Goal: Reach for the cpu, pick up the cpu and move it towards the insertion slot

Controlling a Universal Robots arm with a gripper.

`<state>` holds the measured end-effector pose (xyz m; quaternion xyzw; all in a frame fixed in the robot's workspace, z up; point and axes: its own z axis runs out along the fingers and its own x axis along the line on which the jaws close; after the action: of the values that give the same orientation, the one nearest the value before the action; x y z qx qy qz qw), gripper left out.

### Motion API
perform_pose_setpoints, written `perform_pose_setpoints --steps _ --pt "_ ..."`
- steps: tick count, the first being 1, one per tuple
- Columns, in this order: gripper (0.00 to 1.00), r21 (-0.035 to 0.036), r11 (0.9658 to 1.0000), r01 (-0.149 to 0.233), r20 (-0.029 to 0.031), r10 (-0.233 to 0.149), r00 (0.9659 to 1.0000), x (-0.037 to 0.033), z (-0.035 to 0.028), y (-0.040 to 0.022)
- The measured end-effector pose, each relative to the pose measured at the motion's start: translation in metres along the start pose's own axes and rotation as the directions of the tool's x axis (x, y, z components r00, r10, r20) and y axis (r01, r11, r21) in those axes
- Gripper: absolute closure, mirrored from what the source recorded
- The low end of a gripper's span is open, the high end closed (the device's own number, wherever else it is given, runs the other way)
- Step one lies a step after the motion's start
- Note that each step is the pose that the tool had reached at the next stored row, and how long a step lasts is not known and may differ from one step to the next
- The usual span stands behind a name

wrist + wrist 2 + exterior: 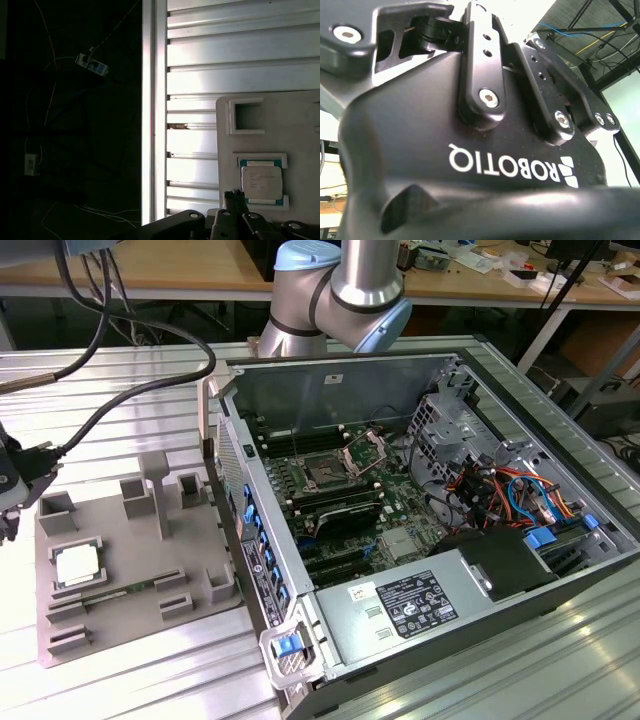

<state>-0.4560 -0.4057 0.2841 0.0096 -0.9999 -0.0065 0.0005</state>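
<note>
- Exterior view: the cpu [78, 565] lies flat in a raised frame of the grey tray [120, 540], on the ribbed metal table [150, 670] at that view's left.
- The insertion slot [325, 472] sits on the green board inside the open computer case [330, 390], well apart from the cpu.
- In the first wrist view, the tool [235, 207] hangs near the cpu; it is closed.

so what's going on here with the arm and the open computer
A robot arm is working beside an open computer case. The cpu lies in its frame on the grey tray, not yet picked up. In the first wrist view the pincer is close beside the cpu but not holding it. Inside the case, the insertion slot has its metal frame hinged up.
</note>
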Motion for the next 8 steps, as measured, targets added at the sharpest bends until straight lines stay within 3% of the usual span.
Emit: perform_pose_setpoints --steps 8 --pt "0.89 0.0001 1.0000 0.000 -0.0001 0.000 1.0000 -0.0016 0.0005 0.0000"
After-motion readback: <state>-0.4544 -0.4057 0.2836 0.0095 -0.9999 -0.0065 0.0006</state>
